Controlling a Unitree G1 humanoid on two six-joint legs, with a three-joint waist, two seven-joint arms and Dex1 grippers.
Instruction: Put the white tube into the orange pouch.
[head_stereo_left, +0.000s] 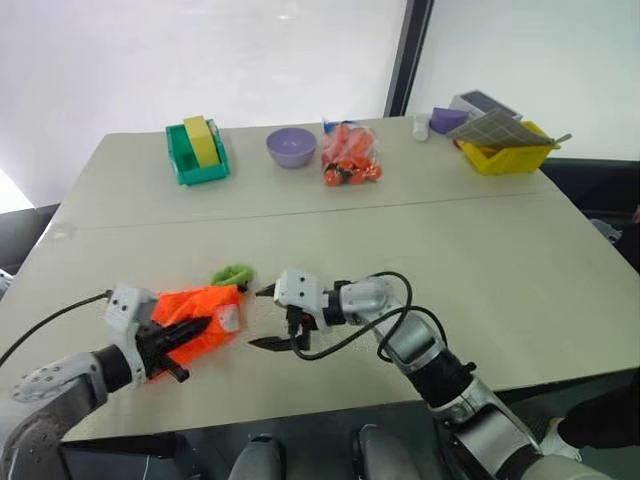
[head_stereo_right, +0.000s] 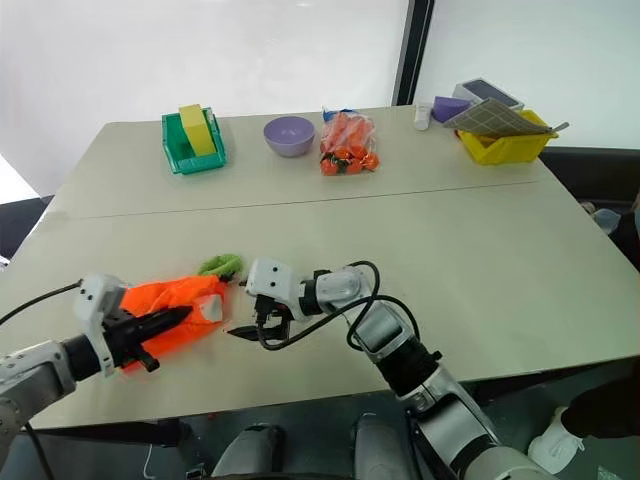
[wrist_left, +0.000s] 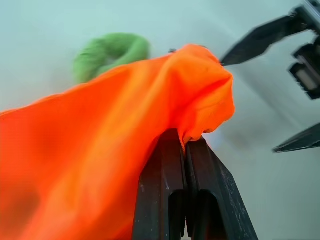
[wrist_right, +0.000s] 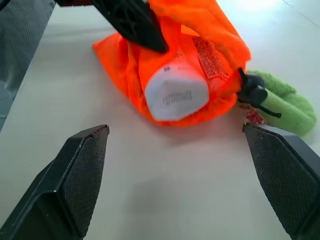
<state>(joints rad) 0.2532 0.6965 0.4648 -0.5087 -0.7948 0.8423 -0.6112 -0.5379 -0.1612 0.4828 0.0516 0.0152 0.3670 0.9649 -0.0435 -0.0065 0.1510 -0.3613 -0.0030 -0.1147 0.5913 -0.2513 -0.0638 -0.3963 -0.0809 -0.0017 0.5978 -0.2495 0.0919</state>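
Near the front edge of the table, toward its left corner, the left gripper is pinched tight on a fold of the pouch, apparently holding the fabric up so the mouth faces the other arm. Just beside it the right gripper hangs with its fingers spread wide and empty, pointed at that mouth and clear of it. The tube sits in the opening with its white flat end showing, so it looks mostly in but not fully swallowed by the fabric; a further push may be needed. A green pull on a black cord lies against the pouch's far side. Along the back edge, well apart from the work, stand a green bin, a purple bowl, a clear bag of orange-red items and a yellow bin. Nothing lies between the open fingers and the pouch.
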